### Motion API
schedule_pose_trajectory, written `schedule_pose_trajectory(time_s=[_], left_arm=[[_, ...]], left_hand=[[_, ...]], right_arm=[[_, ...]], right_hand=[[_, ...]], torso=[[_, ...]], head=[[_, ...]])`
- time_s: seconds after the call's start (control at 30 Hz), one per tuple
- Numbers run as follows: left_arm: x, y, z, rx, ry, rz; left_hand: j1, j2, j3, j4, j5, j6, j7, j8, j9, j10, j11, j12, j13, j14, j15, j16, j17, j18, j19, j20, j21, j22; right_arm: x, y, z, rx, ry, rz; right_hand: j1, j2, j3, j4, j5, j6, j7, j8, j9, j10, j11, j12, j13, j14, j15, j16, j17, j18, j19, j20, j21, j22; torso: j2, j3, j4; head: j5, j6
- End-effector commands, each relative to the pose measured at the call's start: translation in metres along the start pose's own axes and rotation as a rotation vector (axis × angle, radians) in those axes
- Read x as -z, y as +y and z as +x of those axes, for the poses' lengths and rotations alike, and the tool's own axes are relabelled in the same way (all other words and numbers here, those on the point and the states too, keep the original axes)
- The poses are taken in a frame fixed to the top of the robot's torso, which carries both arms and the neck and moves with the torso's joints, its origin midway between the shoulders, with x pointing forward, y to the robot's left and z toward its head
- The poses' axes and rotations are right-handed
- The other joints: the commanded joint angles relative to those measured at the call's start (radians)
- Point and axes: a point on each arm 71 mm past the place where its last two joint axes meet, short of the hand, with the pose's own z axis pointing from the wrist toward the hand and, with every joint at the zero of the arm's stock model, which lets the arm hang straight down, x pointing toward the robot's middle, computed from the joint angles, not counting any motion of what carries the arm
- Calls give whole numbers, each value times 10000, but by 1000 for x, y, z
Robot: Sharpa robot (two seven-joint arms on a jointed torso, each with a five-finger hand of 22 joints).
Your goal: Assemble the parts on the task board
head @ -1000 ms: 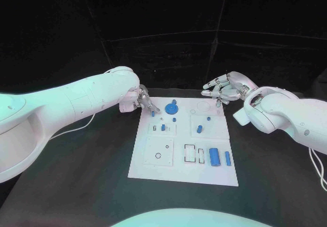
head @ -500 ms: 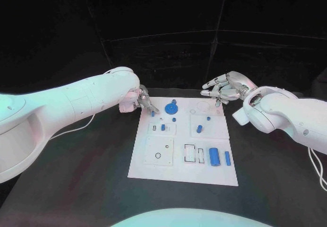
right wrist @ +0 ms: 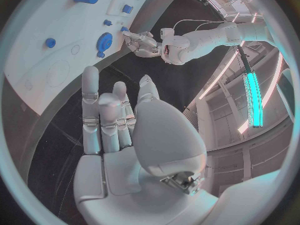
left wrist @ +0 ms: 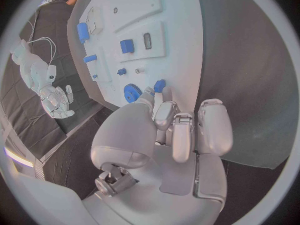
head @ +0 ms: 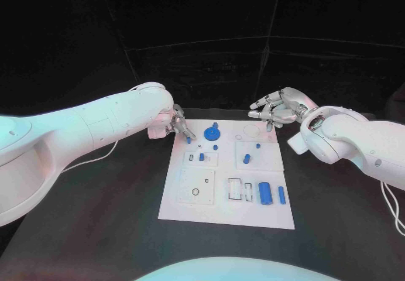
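Observation:
The white task board (head: 190, 205) lies in the middle of the table. My left hand (head: 178, 124) hovers at its far left corner and holds nothing, with a small blue part (head: 187, 139) standing by its fingertips; the small blue part (left wrist: 159, 85) shows just beside the blue gear (left wrist: 131, 92). That gear (head: 212, 135) sits at the board's far end. My right hand (head: 274, 110) hangs above the far right corner with its fingers half curled, holding nothing. A big blue cylinder (head: 265, 194) and a slim blue bar (head: 281, 196) lie near the front right.
Several small blue pieces (head: 246, 158) stand in the board's middle section. An empty rectangular slot (head: 234, 190) and a round hole (head: 196, 192) lie toward the near end. Black table (head: 110, 199) surrounds the board. A cable (head: 93, 158) trails at the left.
My left hand has stayed in place by the small blue part. My right hand has stayed still. The board and its parts have not moved.

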Motion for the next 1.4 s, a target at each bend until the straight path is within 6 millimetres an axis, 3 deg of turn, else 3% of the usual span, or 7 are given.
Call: schedule_pose_trajectory(time_s=[0.03, 1.03, 1.23, 1.4], left_arm=[[0, -3, 1, -130, 65, 130], [0, -2, 1, -177, 151, 18], [0, -2, 1, -162, 136, 33], [0, -3, 2, -159, 203, 128]], left_hand=[[101, -21, 8, -80, -51, 79, -22, -49, -17, 35, -54, 39, -9, 1056, -40, 31, 2634, -103, 4, 7, 20, 15], [-347, -358, -355, 56, -54, 219, 3, -49, -119, 74, -25, 62, -5, 1056, -10, 31, 2634, -121, 23, 36, 72, 115], [480, 126, 216, -445, -46, 212, -100, -78, -182, 81, -121, 61, -3, 1056, -73, 31, 2634, -113, 21, 1, 68, 118], [1013, 341, 717, -861, -43, 167, -145, -161, -265, 61, -166, 33, -19, 1056, -116, 31, 2634, -108, 11, -40, 51, 100]], right_arm=[[0, 2, 0, 17, -22, -114], [-1, 3, 0, 14, -5, -125], [-1, 3, 1, 12, 12, -137], [-2, 3, 1, 10, 26, -150]], right_hand=[[17, 44, -28, -17, 66, -77, 4, 61, -11, -70, 18, 68, -13, 16, 42, -24, 11, 131, 65, -8, -35, -9], [22, 47, -31, -16, 77, -82, 5, 61, -12, -75, 20, 70, -17, 14, 43, -32, 7, 131, 67, -8, -38, -10], [22, 47, -31, -16, 77, -82, 5, 61, -12, -75, 20, 70, -17, 14, 43, -32, 7, 131, 67, -8, -38, -10], [22, 47, -31, -16, 77, -82, 5, 61, -12, -75, 20, 70, -17, 14, 43, -32, 7, 131, 67, -8, -38, -10]], torso=[[3, -2, 5], [1, -3, 4], [-2, -2, 7], [-1, -3, 2]], head=[[-13, -19], [9, -61], [-10, -83], [29, -93]])
